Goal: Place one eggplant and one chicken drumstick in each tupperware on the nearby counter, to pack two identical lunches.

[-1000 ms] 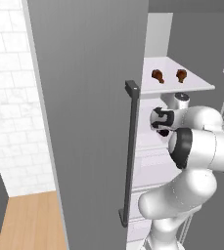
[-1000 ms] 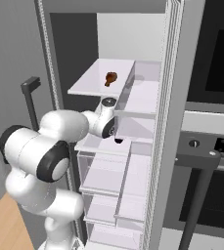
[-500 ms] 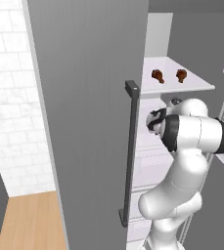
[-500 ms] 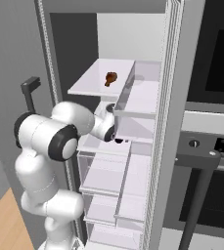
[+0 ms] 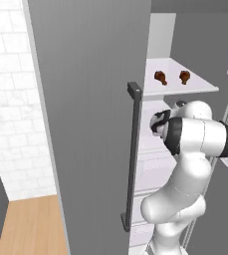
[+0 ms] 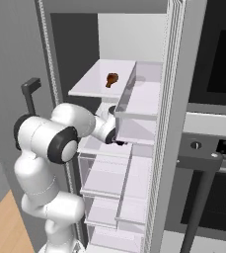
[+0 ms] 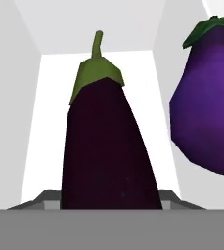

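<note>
A long dark-purple eggplant with a green cap stands close in front of the hand, dead centre in the hand view. A second, rounder eggplant lies to its right. My gripper reaches into the open fridge, onto the shelf under the top one. Its fingertips are hidden, so I cannot see how the jaws stand. Two brown chicken drumsticks lie on the top shelf; one drumstick shows from the right. The tupperware and the counter are out of view.
The open fridge door with its dark bar handle stands left of the arm. A clear bin sits to the right of the hand. Clear drawers sit below it. An oven with a bar handle is on the right.
The arm's elbow has swung across in front of the hand and now hides most of it from the left. The hand stays at the same shelf.
</note>
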